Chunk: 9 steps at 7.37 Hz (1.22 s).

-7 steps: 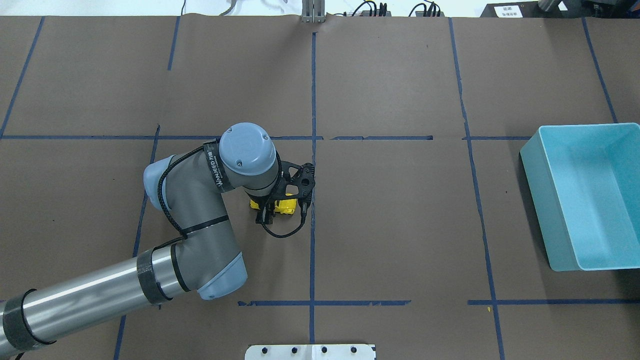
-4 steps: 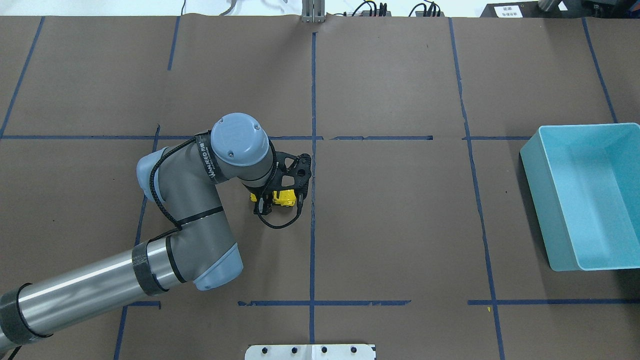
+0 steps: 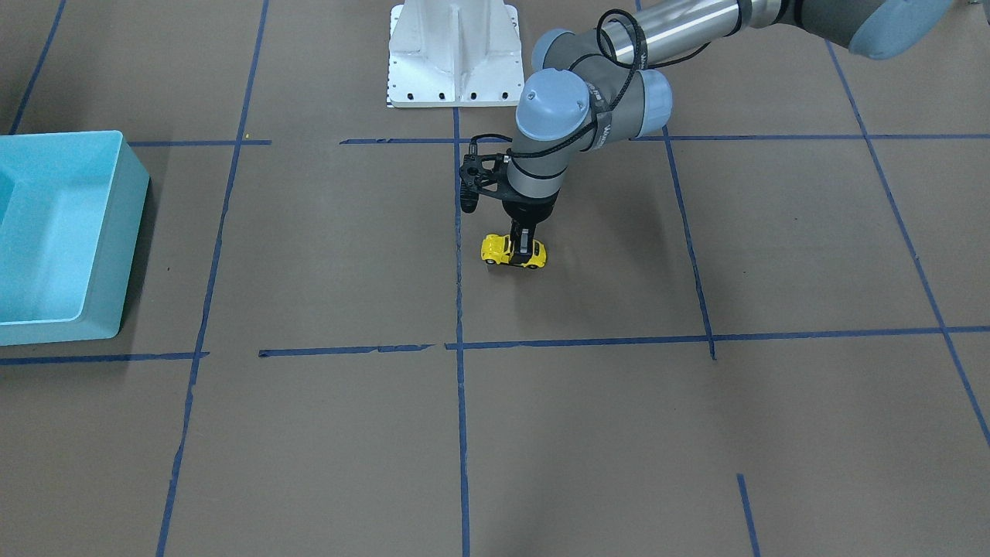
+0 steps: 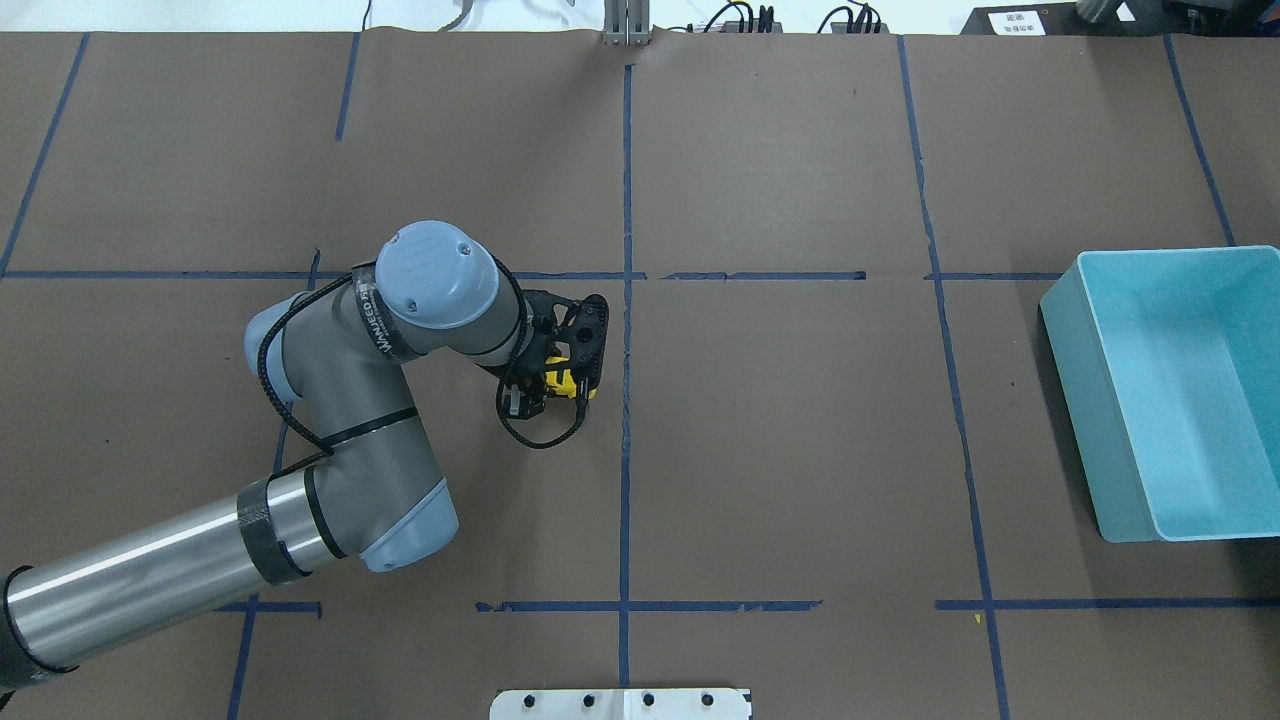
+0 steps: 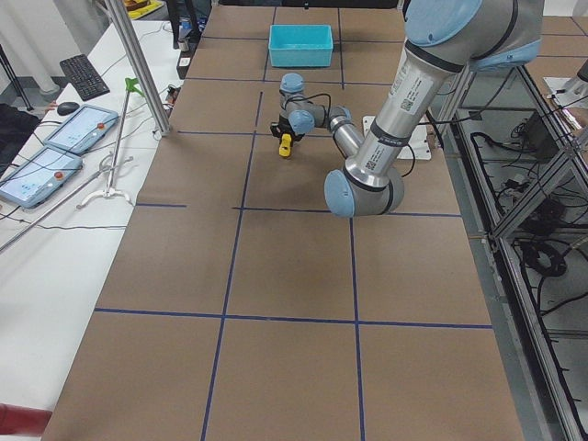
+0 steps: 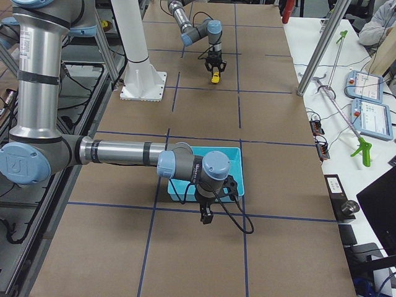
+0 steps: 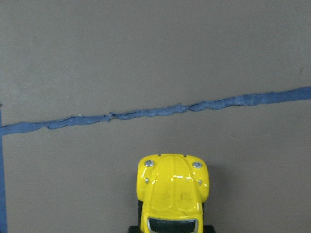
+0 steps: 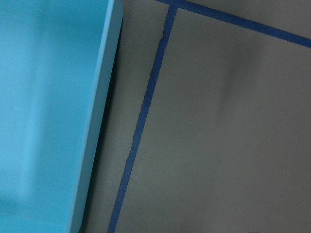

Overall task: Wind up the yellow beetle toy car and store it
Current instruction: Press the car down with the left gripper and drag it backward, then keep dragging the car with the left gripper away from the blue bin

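Observation:
The yellow beetle toy car (image 3: 513, 252) stands on its wheels on the brown table just left of the centre tape line (image 4: 560, 380). My left gripper (image 3: 526, 246) comes straight down and is shut on the car's middle. The left wrist view shows the car's hood (image 7: 172, 189) pointing at a blue tape line. My right gripper (image 6: 206, 216) hangs beside the teal bin, open.
A teal bin (image 4: 1075, 400) sits at the right table edge, with its wall in the right wrist view (image 8: 102, 97). The white robot base plate (image 4: 620, 703) is at the near edge. Blue tape lines (image 4: 626, 200) cross the table.
My left arm has moved a little toward the far side, and the gripped car has gone with it along the table.

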{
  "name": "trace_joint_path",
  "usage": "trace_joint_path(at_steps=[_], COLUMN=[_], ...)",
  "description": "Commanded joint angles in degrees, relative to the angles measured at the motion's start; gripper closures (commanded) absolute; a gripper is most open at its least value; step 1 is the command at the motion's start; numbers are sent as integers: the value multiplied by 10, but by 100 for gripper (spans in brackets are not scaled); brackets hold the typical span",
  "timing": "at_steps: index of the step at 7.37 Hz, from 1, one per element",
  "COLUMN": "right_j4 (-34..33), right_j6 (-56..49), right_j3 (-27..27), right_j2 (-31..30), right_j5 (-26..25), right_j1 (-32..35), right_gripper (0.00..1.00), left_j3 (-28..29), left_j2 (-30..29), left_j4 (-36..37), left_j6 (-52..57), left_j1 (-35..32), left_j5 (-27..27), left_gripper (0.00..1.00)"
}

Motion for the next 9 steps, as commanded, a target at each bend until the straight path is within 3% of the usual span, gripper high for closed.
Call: trace_joint_path(at_steps=[1,3,9], right_j4=[0,-1,0], right_j6=[-1,-1,-2], right_j3=[1,1,2], right_j2=[1,1,1], right_j5=[0,1,1], right_j1=[0,0,0], right_gripper=[0,0,0], left_j3=[0,3,9], left_j2=[3,20,35], left_j4=[-21,-64,-67], left_j6=[-3,-3,-18], left_j1=[-12,-17,-34], left_j5=[-30,-31,-53], left_gripper=[100,100,100])
